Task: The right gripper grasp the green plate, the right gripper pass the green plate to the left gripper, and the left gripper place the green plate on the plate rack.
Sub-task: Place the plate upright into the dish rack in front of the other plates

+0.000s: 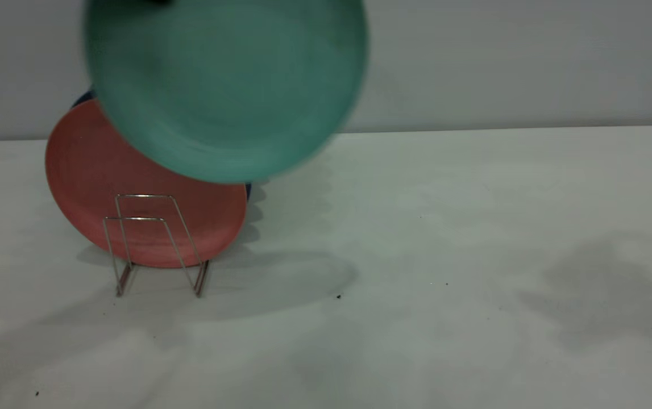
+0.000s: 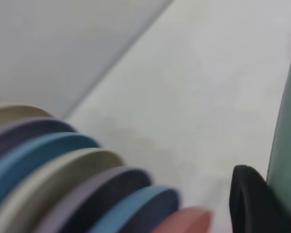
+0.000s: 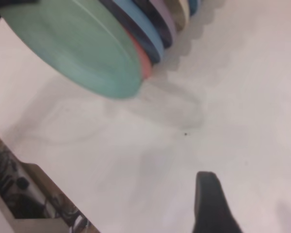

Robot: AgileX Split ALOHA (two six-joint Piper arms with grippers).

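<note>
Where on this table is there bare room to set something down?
The white table is bare right of the silvery wire plate rack and in front of it. The rack is crowded: a salmon-pink plate stands there, a round teal-green plate hanging above.

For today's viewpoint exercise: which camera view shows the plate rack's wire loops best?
The exterior view: the plate rack stands facing the camera, its loops clear against the pink plate. Both wrist views show only the row of stored plates; the wire itself cannot be made out there.

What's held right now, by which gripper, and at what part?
The green plate hangs in the air above the plate rack. The left gripper holds it at the rim, one black finger against its face. The right gripper holds nothing.
</note>
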